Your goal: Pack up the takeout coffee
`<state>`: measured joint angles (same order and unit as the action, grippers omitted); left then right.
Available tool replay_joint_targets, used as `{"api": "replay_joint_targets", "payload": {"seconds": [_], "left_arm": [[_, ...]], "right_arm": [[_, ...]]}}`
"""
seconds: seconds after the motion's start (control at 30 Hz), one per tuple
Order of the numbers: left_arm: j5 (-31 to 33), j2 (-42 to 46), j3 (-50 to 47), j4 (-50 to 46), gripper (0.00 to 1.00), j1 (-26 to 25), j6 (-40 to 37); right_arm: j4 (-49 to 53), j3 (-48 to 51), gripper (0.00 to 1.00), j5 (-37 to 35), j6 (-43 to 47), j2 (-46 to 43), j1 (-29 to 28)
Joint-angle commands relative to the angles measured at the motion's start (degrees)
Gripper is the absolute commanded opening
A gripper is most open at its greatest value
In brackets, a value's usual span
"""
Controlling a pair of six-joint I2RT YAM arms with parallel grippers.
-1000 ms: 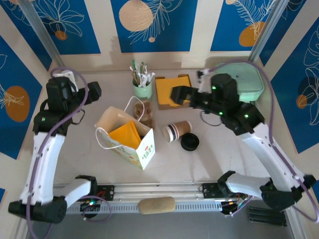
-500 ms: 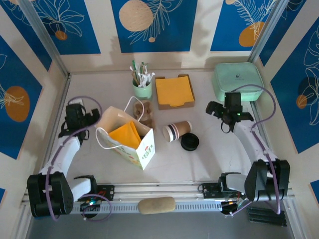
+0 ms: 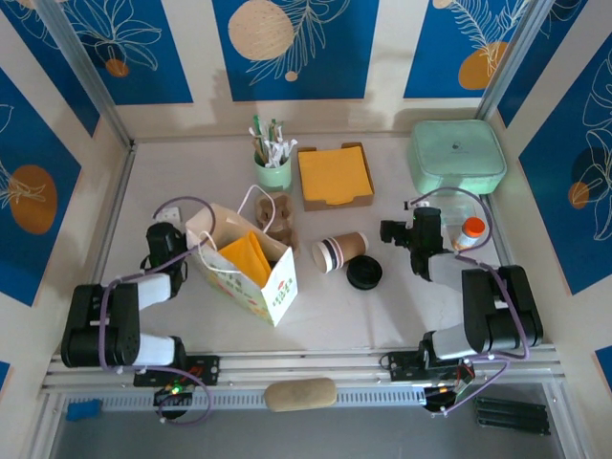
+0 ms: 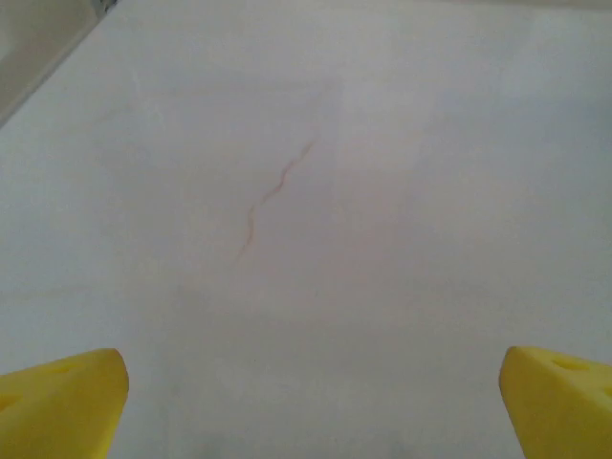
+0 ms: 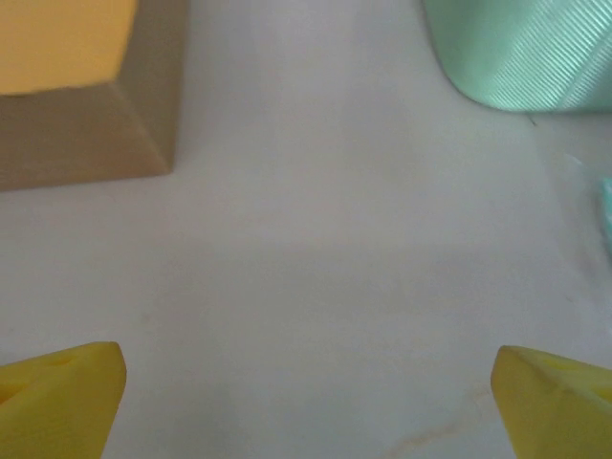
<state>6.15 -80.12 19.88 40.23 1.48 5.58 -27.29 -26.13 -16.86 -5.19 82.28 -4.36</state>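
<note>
Coffee cup point(image 3: 339, 251) lay on its side mid-frame, black lid point(image 3: 364, 273) just beside. Left gripper point(image 4: 308, 397) and right gripper point(image 5: 306, 392) gaped wide, empty. Risk: sideways cup could roll from a pinch, or crush.

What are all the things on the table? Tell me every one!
Coffee cup: one, brown, on its side, middle.
Lid: one, black, beside the coffee cup.
Bag: one, white, left of the coffee cup.
Cup carrier: one, brown, behind the bag.
Utensil cup: one, green, back.
Napkin box: one, brown, yellow napkins, back.
Container: one, green, back right.
Bottle: one, orange cap, right.
Left hand: one, yellow tips, open, over bare table.
Right hand: one, yellow tips, open, over bare table.
</note>
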Motion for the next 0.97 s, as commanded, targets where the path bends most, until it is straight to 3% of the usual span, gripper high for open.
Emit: {"api": "replay_joint_targets", "payload": {"seconds": [0.0, 0.03, 0.07, 0.13, 0.17, 0.23, 0.3, 0.47, 0.93], "left_arm": [[-3.92, -3.36, -0.42, 12.13, 0.99, -0.59, -2.38], [-3.74, -2.91, -0.04, 10.01, 1.0, -0.93, -2.72], [-4.43, -3.46, -0.1, 11.25, 0.99, -0.94, -2.84], [-7.57, -4.3, 0.5, 10.87, 0.99, -1.04, -4.22], [-9.21, -5.66, 0.45, 12.24, 0.99, -1.2, -4.96], [-10.48, -11.05, -0.57, 20.74, 0.99, -1.47, -5.34], [-8.52, -8.48, 1.43, 11.96, 1.0, -2.41, -6.36], [-6.62, -9.53, 1.65, 13.26, 0.99, -3.58, -7.16], [-6.57, -9.71, 1.75, 13.37, 0.99, -3.67, -7.22]], "right_arm": [[-19.68, 2.45, 0.99, 5.48, 0.33, 3.82, 1.49], [-18.56, 2.79, 0.99, 8.71, -0.61, 3.88, 3.35], [-25.99, 4.62, 0.99, 9.82, -1.63, 6.24, 4.16], [-17.67, 2.42, 0.99, 12.68, -1.89, 4.33, 5.37], [-21.31, 2.76, 0.99, 13.15, -1.86, 5.75, 5.22], [-18.26, 2.29, 0.99, 13.09, -1.58, 4.86, 5.28], [-19.8, 2.59, 0.99, 13.19, -1.56, 5.27, 5.28], [-19.88, 2.7, 0.99, 9.15, -0.83, 5.01, 3.66], [-19.37, 2.55, 0.99, 9.87, -0.87, 4.95, 3.88]]}}
